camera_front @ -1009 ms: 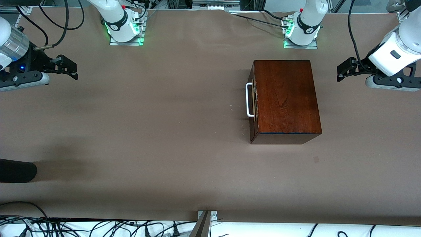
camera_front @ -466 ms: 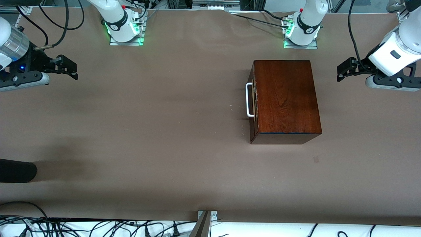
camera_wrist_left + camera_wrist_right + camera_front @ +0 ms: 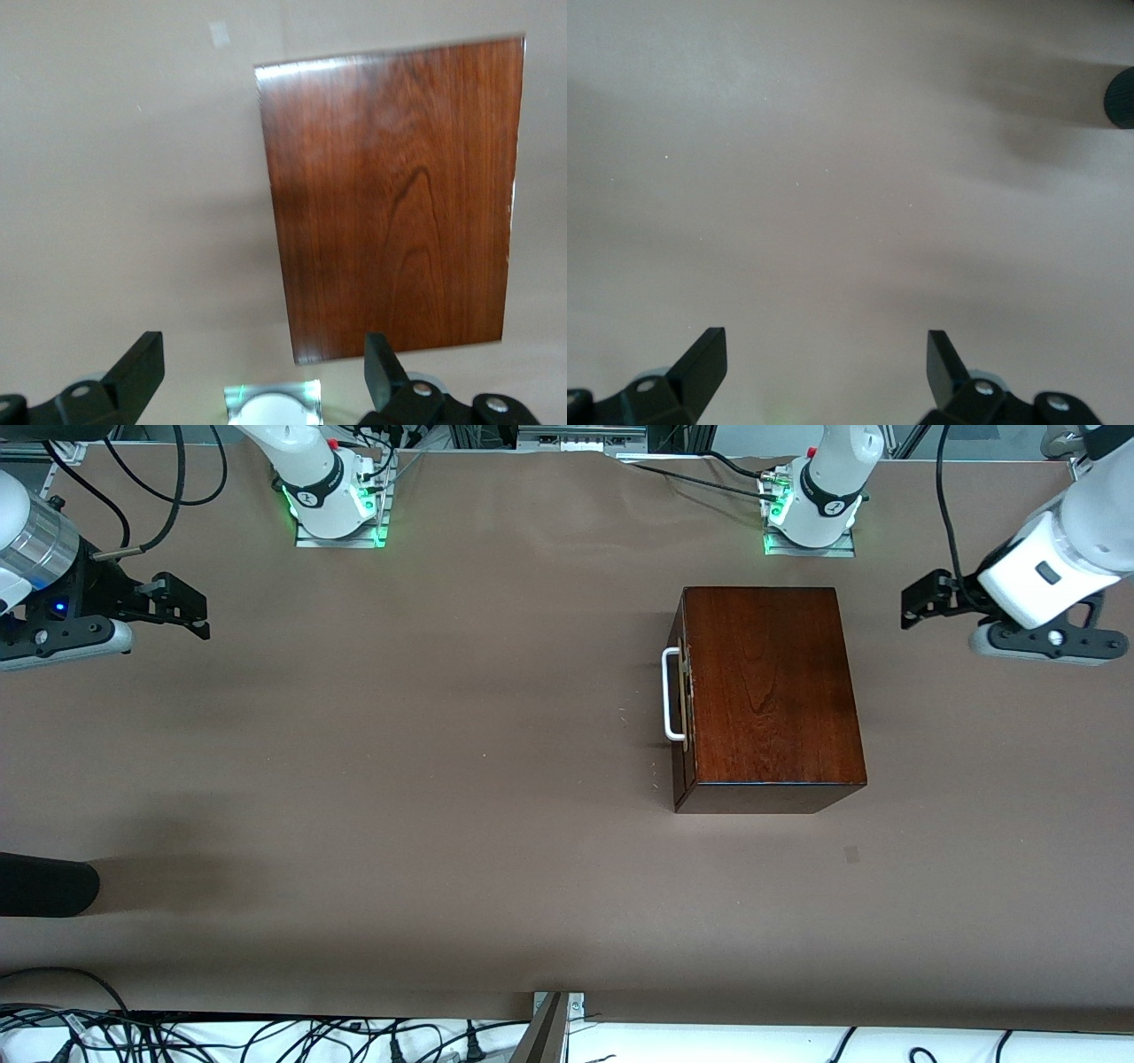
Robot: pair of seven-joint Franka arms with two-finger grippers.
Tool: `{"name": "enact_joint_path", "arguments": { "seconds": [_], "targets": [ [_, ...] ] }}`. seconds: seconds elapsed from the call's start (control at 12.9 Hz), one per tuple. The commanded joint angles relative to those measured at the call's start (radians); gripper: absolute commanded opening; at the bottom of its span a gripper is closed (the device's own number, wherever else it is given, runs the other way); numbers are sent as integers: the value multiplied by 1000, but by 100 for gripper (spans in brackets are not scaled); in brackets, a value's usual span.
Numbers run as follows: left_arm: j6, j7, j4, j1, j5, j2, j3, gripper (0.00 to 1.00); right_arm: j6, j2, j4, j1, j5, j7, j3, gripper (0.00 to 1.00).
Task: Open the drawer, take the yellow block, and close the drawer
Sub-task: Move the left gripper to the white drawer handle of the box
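Front view: drawer [image 3: 679, 695] shut in box [image 3: 769, 691] — contents hidden.

The left gripper [image 3: 921, 600] has risen slightly toward the table [image 3: 443, 779] edge where the robots' bases stand, near the corner at the left arm's end; its wrist housing has shifted the same way and tilted a little; its jaws stand spread wide over bare table beside the box [image 3: 769, 695].
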Motion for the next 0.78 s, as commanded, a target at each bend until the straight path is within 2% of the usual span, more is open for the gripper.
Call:
{"name": "enact_joint_path", "arguments": {
  "seconds": [0.0, 0.31, 0.54, 0.7],
  "targets": [
    [-60, 6, 21, -5, -6, 31, -66, 100, -22, -2, 17, -3, -3, 16, 4, 100],
    [-6, -61, 57, -33, -20, 156, -173, 100, -20, -2, 17, -2, -4, 16, 2, 100],
    [46, -225, 148, -120, -24, 293, -183, 100, -20, -2, 17, -3, -4, 16, 4, 100],
    [104, -337, 173, -195, -21, 340, -183, 100, -20, -2, 17, -3, -3, 16, 2, 100]
  ]
}}
